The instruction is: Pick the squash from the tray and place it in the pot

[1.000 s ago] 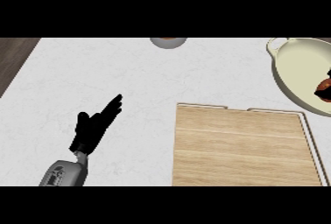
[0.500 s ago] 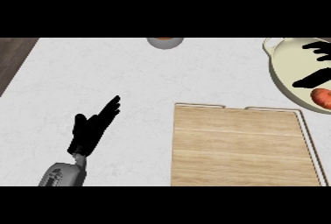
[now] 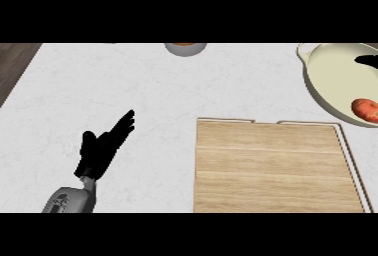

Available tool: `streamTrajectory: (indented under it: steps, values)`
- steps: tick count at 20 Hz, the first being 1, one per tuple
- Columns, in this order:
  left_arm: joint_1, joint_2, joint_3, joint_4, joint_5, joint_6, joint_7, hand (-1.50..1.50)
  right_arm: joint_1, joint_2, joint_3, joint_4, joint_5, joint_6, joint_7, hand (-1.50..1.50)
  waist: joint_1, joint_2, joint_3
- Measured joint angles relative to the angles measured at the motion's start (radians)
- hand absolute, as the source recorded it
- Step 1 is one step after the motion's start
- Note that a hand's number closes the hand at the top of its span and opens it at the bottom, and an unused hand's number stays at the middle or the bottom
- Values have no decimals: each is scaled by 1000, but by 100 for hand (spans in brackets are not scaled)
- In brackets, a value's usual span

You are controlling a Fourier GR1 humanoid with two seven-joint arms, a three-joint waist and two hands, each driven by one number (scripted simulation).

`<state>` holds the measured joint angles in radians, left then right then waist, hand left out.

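Orange-red squash lies inside the cream pot, at the view's right edge. Wooden tray sits just below the pot. Left hand rests over the white counter, fingers straight, holding nothing. Right hand: only a black sliver shows above the pot, so its grasp cannot be told.

Orange squash, cream pot, pale-wood tray

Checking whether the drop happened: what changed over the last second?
The right hand let go of the squash, now lying in the pot, and drew away toward the view's right edge. The left hand, tray and grey bowl stayed put.
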<state>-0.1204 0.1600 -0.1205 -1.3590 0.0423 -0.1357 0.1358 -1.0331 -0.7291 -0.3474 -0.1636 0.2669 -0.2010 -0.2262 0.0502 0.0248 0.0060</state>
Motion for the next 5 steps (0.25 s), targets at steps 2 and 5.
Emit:
streamTrajectory:
  steps: [2,5]
  values:
    - [-3,-1,2,6,0,0,0,0,16,-24,-49,-7,-45,-13,-34,-150,-4,0,0]
    - [1,0,6,1,3,-2,1,0,54,-78,-113,-9,-104,24,-86,-150,-9,-2,0]
